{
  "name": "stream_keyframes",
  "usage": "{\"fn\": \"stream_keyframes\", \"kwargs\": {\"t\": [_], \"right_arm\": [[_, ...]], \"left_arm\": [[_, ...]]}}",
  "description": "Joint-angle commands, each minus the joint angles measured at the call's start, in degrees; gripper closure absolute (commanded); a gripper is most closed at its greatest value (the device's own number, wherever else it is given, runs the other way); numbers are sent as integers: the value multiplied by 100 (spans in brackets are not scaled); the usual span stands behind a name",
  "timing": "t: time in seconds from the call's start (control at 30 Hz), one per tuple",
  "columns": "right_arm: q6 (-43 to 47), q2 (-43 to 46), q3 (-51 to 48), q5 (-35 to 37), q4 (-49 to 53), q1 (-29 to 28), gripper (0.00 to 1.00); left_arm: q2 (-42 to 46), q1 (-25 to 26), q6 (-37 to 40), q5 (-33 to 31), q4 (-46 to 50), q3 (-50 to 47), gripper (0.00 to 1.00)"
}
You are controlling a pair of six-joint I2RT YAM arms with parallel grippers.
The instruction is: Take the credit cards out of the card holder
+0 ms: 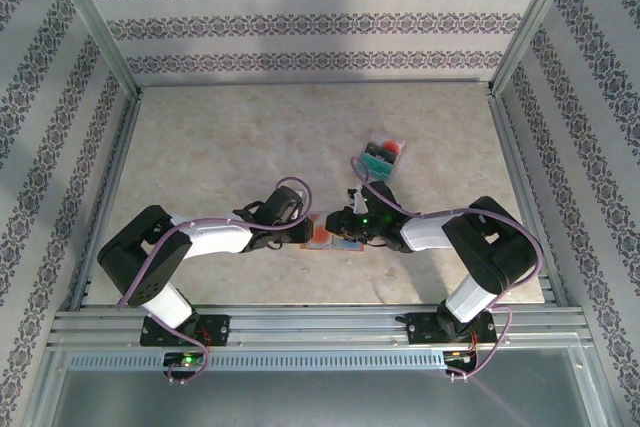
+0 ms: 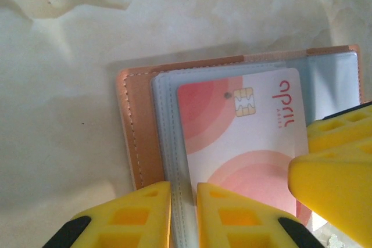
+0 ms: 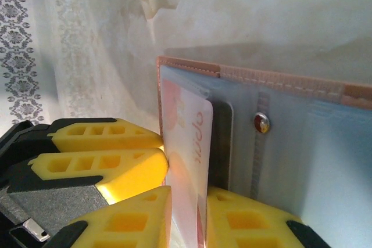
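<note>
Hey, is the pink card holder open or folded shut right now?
Open. The card holder lies spread on the table, its clear inner pockets and a pink-and-white card exposed.

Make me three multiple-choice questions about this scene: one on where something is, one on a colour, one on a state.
1. Where does the loose pile of cards lie?
A. beyond the card holder, toward the back right
B. at the near-left corner
C. on the left arm's base

2. What colour is the card in the card holder?
A. teal
B. white with pink
C. dark grey

3. How is the right gripper?
A. wide open
B. partly open around the card's edge
C. holding the loose pile

Answers: 1 A, the top view shows the pile farther back and to the right. 2 B, the left wrist view shows pink curves on white. 3 B, its fingers flank the card closely.
</note>
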State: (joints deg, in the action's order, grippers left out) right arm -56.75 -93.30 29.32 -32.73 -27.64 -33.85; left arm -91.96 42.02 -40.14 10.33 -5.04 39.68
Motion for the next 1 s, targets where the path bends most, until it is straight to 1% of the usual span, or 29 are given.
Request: {"fn": "stream_keyframes", "kwargs": {"t": [0.0,0.37,0.6,0.7,0.97], "right_arm": [[-21,213,-93,-224,-312,67,79],[-112,212,-144,-330,-497,160,85],[-238,10,-67,-392,-759,43,83],[-267,-48,-82,-392,-822,44,87],[-257,85,-224,-458,-818,252,92]], "left_arm": [[-3,-76,-153,-160,529,13,80],[-4,-106,-155,-116,504,11,80],[-33,-104,-145,-66,455,22,80],[-15,-106,-150,-65,470,13,80],[25,-115,-171,-127,526,11,80]]}}
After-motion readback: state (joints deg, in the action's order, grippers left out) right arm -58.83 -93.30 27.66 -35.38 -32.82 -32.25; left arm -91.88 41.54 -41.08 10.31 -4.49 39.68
